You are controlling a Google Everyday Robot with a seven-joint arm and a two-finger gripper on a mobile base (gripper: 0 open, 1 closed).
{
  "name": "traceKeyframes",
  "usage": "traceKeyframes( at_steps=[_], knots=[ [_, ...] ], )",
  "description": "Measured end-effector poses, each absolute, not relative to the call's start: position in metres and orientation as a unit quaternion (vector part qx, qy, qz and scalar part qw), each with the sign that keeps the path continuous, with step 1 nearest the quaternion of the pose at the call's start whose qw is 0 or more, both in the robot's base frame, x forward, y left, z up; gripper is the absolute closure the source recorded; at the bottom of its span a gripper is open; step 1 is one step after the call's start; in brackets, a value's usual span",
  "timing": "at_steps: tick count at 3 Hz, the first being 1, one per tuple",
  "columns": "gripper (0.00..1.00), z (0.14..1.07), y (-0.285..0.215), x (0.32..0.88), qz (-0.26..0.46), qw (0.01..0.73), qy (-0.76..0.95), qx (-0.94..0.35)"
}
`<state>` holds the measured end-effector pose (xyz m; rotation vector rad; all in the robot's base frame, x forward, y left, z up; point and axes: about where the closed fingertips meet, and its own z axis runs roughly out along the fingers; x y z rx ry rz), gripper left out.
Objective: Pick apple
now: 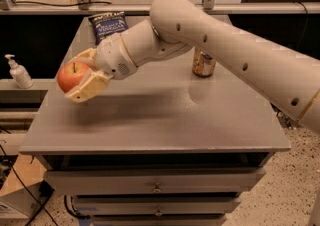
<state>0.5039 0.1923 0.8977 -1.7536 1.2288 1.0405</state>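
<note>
apple point(71, 76) sits right in my claw point(76, 77), clamped between the two pale fingers, one under its lower right and one curling over the top behind it, stem pointing up. it hangs just inside the left edge of the counter point(165, 120), and the soft shadow on the grey top below and to the right makes me judge it is lifted clear, not resting. the apple lies at the far left end of the arm point(225, 35), outboard of the wrist, so any move from here carries it straight up or back inward over the counter. being round, it has no long axis to worry about. the upper finger is mostly hidden behind the fruit, so i can't see how much pad is touching. the can point(203, 63) is partly covered by the arm. the chip bag point(108, 25) at the back and the soap bottle point(19, 72) off to the left are well apart from the apple.
</note>
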Motion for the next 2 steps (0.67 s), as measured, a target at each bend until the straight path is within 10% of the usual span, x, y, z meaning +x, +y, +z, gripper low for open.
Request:
traceKeyframes(
  at_steps=[2],
  knots=[
    [1.00,0.962,0.148,0.523,0.365,0.417,0.461,-0.693]
  ],
)
